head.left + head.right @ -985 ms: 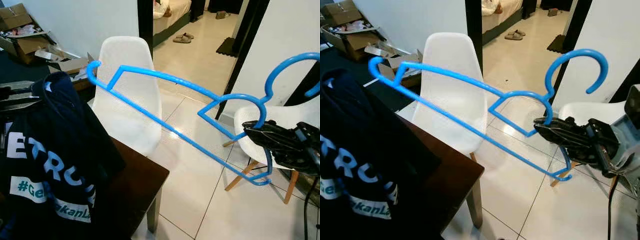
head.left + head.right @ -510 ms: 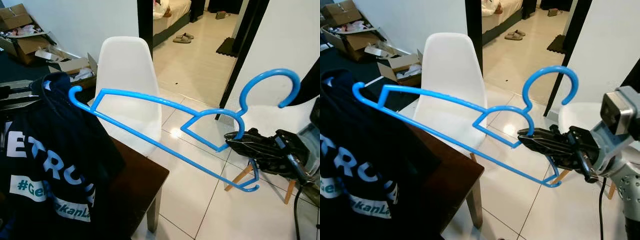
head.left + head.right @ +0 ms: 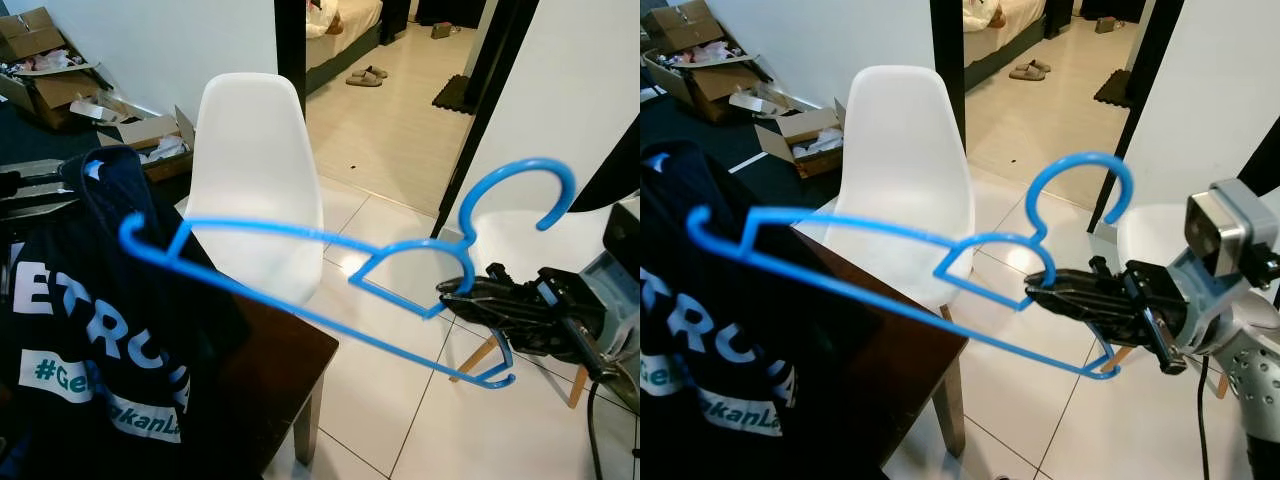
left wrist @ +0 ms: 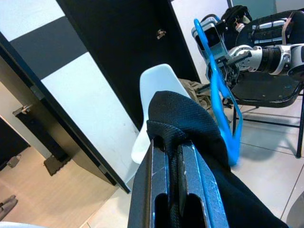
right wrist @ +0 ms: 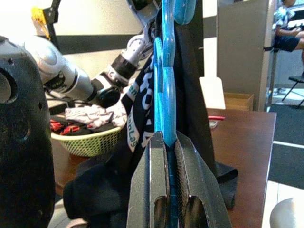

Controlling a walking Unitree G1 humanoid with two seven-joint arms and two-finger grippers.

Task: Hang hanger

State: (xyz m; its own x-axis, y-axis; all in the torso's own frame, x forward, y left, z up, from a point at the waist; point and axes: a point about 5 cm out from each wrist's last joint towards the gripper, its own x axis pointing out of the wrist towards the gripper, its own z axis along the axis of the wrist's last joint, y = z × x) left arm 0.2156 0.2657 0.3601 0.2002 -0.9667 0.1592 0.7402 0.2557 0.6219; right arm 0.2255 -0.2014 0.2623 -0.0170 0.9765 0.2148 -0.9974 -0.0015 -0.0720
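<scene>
Leftward swings the blue hanger, right gripper fingers clamped; left gripper pinches the shirt, threading unfinished.

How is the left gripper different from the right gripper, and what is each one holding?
The left gripper pinches soft dark cloth, the shirt with white letters; the right gripper clamps a stiff blue hanger. The left gripper holds the shirt up over the brown table; the right gripper reaches sideways over the tiled floor, pointing the hanger's arm at the shirt. Both are shut on something.
</scene>
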